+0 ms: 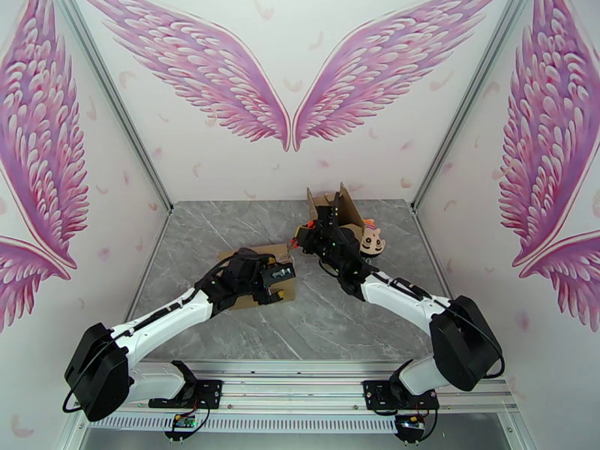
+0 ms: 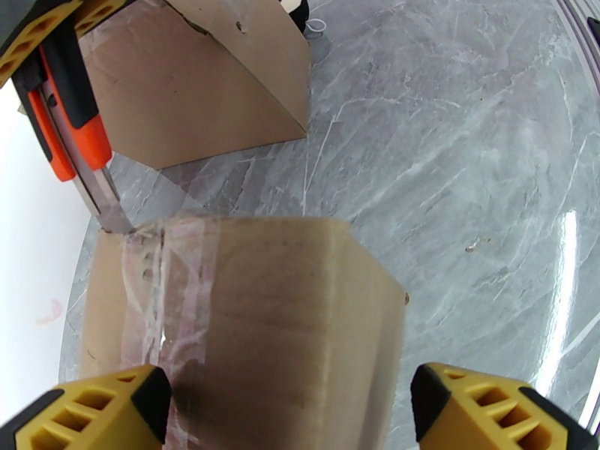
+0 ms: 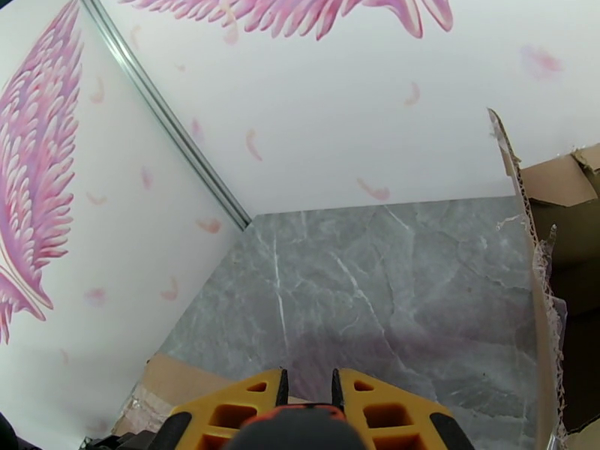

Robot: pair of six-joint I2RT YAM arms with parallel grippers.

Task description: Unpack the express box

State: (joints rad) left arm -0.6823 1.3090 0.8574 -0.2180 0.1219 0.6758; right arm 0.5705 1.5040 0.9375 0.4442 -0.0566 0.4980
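A sealed, taped cardboard express box (image 1: 251,258) (image 2: 255,309) lies flat on the grey table. My left gripper (image 1: 276,283) (image 2: 289,403) is open over its near end: one fingertip (image 2: 154,391) is over the top face and the other sits just past the front edge. I cannot tell whether they touch it. My right gripper (image 1: 306,238) (image 3: 309,384) is shut on an orange utility knife (image 2: 67,121). The knife's blade tip (image 2: 112,215) meets the tape seam at the box's far right corner.
A second cardboard box (image 1: 337,208) (image 2: 202,84) (image 3: 555,279) stands open behind the knife, with a cream plush toy (image 1: 371,240) beside it. White walls painted with pink wings close in the table at the back and both sides. Bare marble table (image 1: 330,316) lies in front.
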